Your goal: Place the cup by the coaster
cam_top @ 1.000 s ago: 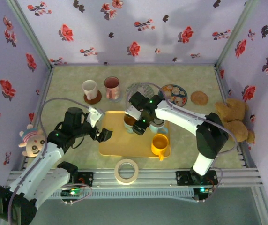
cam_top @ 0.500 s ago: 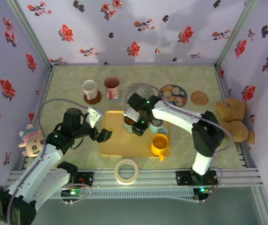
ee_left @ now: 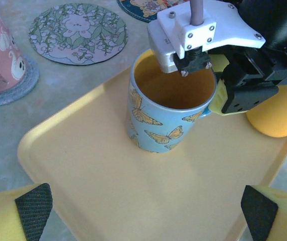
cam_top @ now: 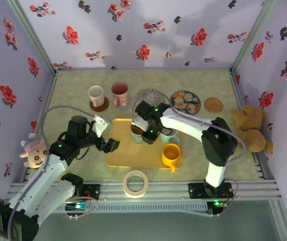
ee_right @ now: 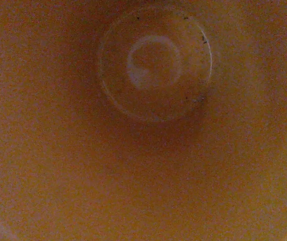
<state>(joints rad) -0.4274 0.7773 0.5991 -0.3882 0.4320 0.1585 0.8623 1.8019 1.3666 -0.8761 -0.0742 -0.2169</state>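
The left gripper (ee_left: 143, 216) is held wide open, empty, over the tray's (ee_left: 83, 170) left edge. The cup (ee_left: 158, 125) is stood upright on the tray, with the right gripper (ee_left: 212, 83) set at its rim. One finger is hidden, so its grip cannot be judged.

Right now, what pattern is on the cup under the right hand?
Cup: orange butterflies on blue, left wrist view.

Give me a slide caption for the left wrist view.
Right gripper over the butterfly cup, upright on the yellow tray.
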